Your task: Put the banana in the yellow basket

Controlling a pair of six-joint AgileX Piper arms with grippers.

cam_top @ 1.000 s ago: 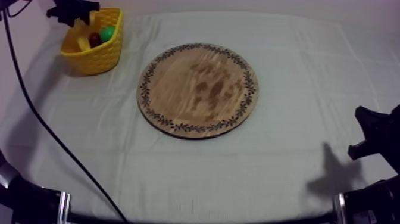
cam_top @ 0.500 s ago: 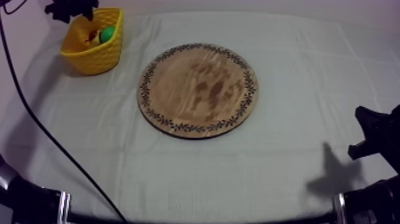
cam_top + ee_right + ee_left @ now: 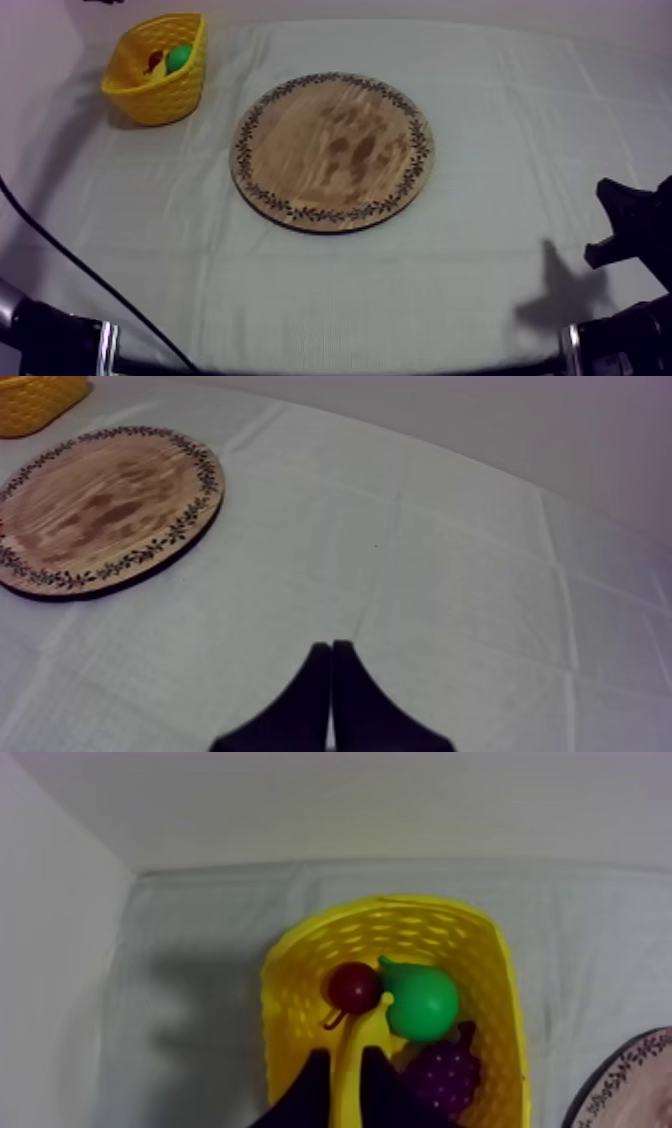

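Top view: the left end effector has lifted away from the yellow basket and is nearly closed. The basket holds the banana, a small red fruit, a pear and grapes. The right end effector is closed on nothing

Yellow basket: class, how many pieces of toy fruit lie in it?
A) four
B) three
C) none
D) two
A: looking down from the left wrist view, the yellow basket holds four pieces: the banana, the pear, the small red fruit and the grapes.
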